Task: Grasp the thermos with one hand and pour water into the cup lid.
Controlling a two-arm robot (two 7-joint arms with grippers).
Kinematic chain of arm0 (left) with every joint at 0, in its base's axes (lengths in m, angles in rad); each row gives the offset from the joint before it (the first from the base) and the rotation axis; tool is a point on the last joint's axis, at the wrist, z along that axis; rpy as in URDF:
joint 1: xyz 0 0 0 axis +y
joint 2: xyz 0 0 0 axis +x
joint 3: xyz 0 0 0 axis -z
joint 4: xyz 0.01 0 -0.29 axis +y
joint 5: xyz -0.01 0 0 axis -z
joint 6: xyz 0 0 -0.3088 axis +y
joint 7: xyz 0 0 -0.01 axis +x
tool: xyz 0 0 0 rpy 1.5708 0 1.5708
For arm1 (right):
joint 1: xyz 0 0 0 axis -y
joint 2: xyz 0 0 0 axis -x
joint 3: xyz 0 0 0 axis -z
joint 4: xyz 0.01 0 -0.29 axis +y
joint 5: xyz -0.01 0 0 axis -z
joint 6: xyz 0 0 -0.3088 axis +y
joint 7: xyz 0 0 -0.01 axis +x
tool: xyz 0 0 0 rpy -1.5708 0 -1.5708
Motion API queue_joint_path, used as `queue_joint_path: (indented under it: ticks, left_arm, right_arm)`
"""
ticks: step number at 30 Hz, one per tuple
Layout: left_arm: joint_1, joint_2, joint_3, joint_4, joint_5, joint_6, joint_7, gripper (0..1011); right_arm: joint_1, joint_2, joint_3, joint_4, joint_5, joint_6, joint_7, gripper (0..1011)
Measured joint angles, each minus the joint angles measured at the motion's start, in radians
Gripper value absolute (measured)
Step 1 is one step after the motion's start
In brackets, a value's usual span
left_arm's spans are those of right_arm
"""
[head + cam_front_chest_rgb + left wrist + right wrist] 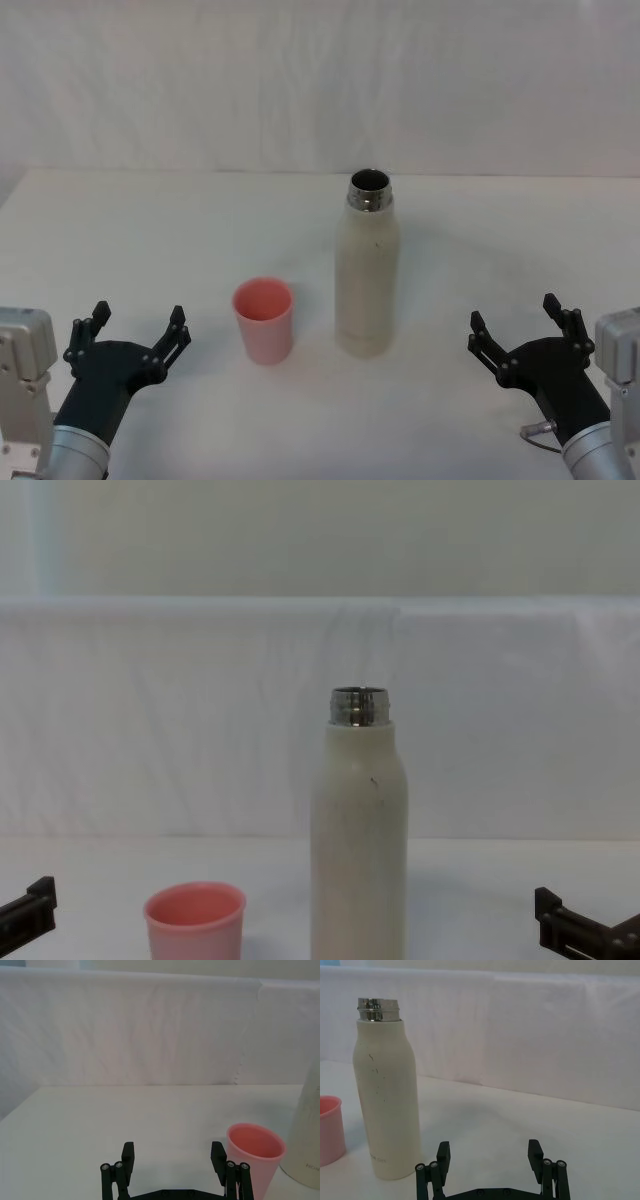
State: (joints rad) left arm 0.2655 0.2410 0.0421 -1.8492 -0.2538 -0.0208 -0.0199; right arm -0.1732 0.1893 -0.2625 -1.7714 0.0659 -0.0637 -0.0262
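The base of the thermos is cut off by the lower edge of the chest view, as is the lower part of the cup lid. In the left wrist view, the thermos is reduced to a strip of wall at the frame edge, with its neck out of frame. In the right wrist view, the cup lid is cropped by the frame edge. Small grey lettering near the thermos base cannot be read. The interior of the thermos neck is dark; any contents cannot be determined.
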Motion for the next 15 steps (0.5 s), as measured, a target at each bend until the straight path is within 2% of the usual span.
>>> queue_joint_path:
  ticks: [15]
  left_arm:
    - [0.000,0.000,0.000,0.000,0.000,0.000,0.000,1001]
  right_arm:
    - [0.000,0.000,0.000,0.000,0.000,0.000,0.000,1001]
